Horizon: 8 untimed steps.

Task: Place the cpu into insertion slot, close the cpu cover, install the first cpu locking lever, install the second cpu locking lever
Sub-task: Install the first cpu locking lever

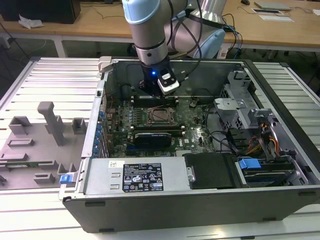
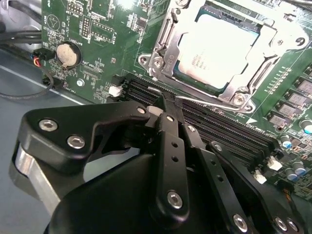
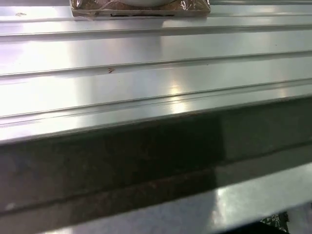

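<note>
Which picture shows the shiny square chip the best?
The second wrist view: the cpu is close and bright, framed by the cpu cover. In the exterior view it is tiny inside the computer case. The first wrist view faces ribbed metal.

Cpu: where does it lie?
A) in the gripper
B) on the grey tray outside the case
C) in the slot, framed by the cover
C: in the second wrist view the cpu sits in the slot, its pale top showing through the window of the cover, which lies down around it.
</note>
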Each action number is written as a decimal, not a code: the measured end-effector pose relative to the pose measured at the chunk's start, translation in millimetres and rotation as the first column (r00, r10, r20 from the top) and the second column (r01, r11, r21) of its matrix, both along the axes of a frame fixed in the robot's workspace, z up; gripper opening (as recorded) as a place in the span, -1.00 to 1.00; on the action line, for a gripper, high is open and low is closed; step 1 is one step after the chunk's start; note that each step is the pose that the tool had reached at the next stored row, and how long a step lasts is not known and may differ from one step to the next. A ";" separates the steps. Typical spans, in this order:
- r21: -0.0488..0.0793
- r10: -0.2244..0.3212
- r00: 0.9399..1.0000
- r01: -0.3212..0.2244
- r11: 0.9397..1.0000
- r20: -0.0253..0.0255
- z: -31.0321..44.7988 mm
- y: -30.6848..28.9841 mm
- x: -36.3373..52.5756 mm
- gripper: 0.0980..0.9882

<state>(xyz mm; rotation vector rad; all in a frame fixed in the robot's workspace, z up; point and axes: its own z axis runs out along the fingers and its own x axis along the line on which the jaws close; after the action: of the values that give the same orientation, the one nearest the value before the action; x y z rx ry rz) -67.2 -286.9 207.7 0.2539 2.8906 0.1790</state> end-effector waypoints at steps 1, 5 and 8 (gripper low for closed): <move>0.000 -0.007 1.000 0.007 1.000 0.000 -0.8 0.3 0.0 -0.98; -0.003 -0.029 1.000 0.029 1.000 0.000 -3.1 0.4 0.0 -0.98; -0.005 -0.040 0.999 0.040 0.999 0.000 -4.4 0.4 0.0 -0.98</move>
<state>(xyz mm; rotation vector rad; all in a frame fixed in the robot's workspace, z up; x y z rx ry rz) -67.2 -286.5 203.3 0.3101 2.8831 0.1644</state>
